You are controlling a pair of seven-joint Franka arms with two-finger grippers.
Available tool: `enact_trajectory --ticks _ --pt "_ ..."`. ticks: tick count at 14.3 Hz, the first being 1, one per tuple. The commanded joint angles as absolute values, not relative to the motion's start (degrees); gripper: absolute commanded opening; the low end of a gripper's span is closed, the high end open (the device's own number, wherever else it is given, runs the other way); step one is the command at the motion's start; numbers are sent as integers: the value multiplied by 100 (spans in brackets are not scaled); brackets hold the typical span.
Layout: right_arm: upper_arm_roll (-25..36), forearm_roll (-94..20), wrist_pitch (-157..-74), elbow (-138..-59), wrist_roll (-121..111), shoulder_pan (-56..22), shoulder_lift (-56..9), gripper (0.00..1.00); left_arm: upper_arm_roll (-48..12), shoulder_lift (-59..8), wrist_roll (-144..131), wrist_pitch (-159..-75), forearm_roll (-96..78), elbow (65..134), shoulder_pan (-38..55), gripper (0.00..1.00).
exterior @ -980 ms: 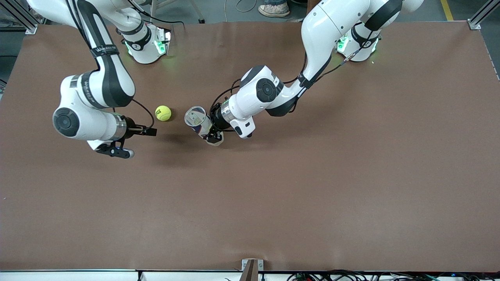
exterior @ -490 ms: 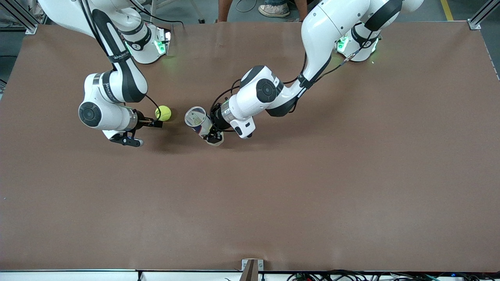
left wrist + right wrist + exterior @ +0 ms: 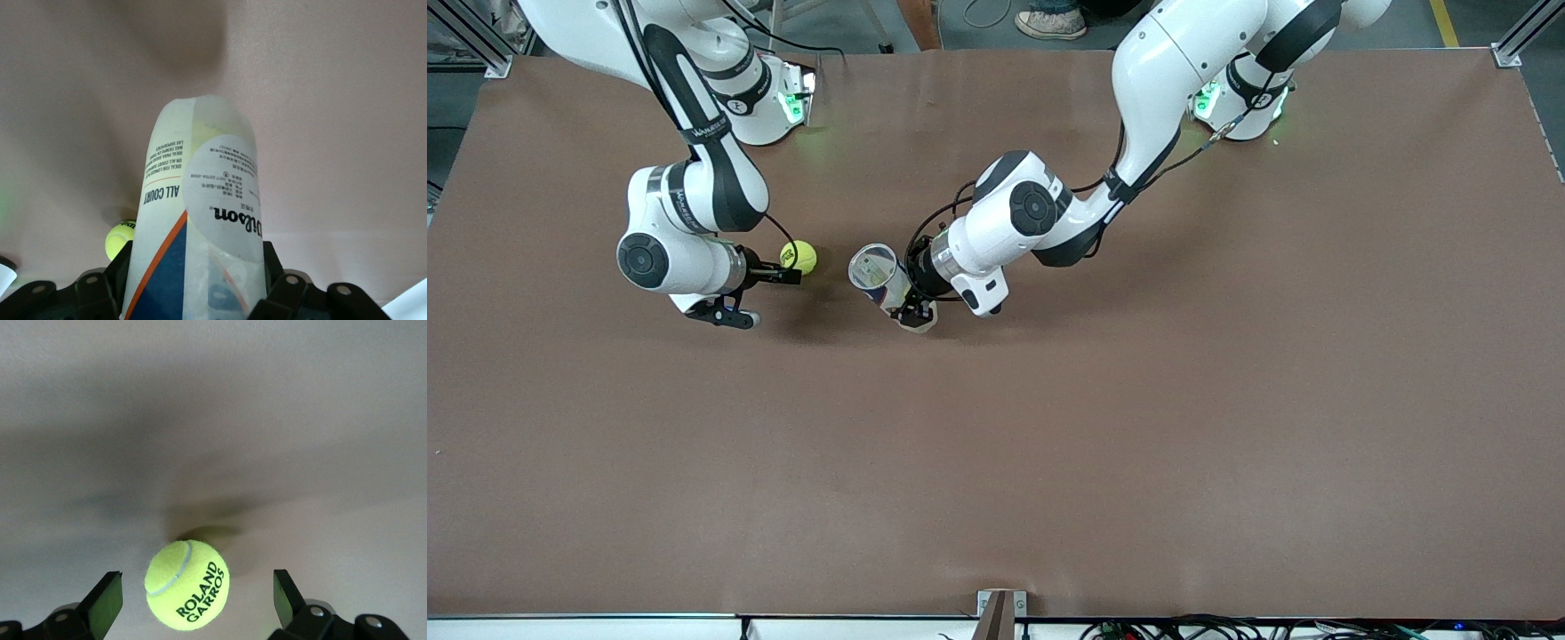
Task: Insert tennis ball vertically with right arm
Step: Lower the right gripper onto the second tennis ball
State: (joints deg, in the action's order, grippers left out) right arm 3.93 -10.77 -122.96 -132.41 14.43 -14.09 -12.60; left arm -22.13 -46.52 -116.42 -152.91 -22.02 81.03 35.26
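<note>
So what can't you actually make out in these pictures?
- Whether the can is empty: in the left wrist view its label covers most of the inside.
- The left claw: in the front view the can and wrist hide most of it.
- The right claw flanks the tennis ball; the right wrist view doesn't show whether they touch.

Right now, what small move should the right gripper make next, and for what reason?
Probably ease forward a little more, then close. The right gripper is open, its fingers on either side of the tennis ball but not touching it, and the ball lies on the table. The left gripper already holds the clear can beside it, mouth up.
</note>
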Motion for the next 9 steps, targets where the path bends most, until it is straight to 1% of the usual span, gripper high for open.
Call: enact_trajectory --ticks 1,4,9 --pt "360 -1090 -12445 -13491 1441 -1502 -1239 100 -2224 -4729 -11487 -15328 -2329 7945 3542 76" --pt "360 -1142 -12734 -13658 1450 -1600 -1327 100 -2215 -4737 -11487 -15328 -2329 7945 3542 76" --pt "360 -1266 -12901 -13807 1441 -1714 -1424 100 -2215 -4729 -11487 -15328 -2320 7945 3551 76"
